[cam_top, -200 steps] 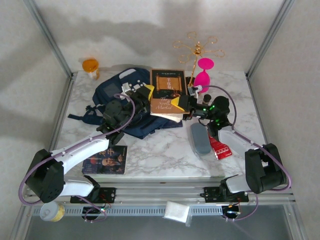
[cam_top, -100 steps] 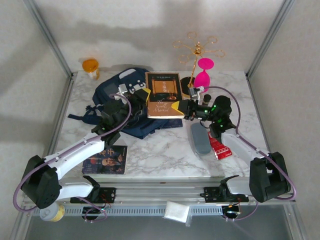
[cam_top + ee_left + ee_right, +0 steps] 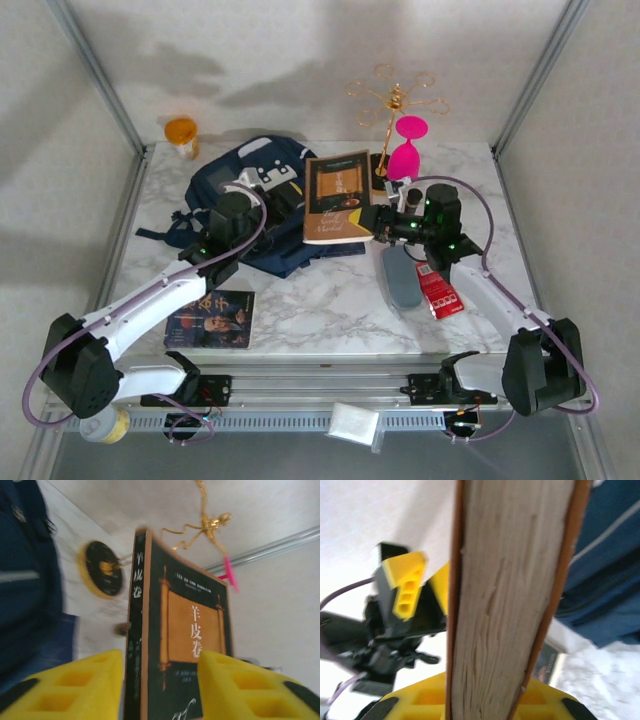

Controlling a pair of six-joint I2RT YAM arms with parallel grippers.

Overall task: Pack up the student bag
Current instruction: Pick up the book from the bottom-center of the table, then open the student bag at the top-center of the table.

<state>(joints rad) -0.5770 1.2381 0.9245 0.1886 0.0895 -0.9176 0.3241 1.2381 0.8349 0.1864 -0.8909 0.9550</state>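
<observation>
The student bag lies on the far left half of the marble counter, its navy fabric bunched under the left arm.

From the top camera, a dark book with a tan cover panel sits tilted just to the bag's right. The right end effector is at its near right corner and the left end effector at its left edge, over the bag.

The right wrist camera looks straight along the book's page edges. There the right end effector is clamped on the book, with a yellow pad against each cover. It also shows the left end effector beyond the book, fingers parted, and the blue bag to the side.

The left wrist camera gives the spine and front cover instead, with Chinese lettering. The book stands in the gap between the parted yellow fingers of the left end effector, which is spread apart with no firm hold visible. The bag is a dark blur on the left of that view.

The top camera also shows things the wrist cameras do not:
- an orange jar at the far left corner
- a grey case and a red packet near the right arm
- a second book flat at the near left

A gold stand and a pink glass sit behind the held book.
</observation>
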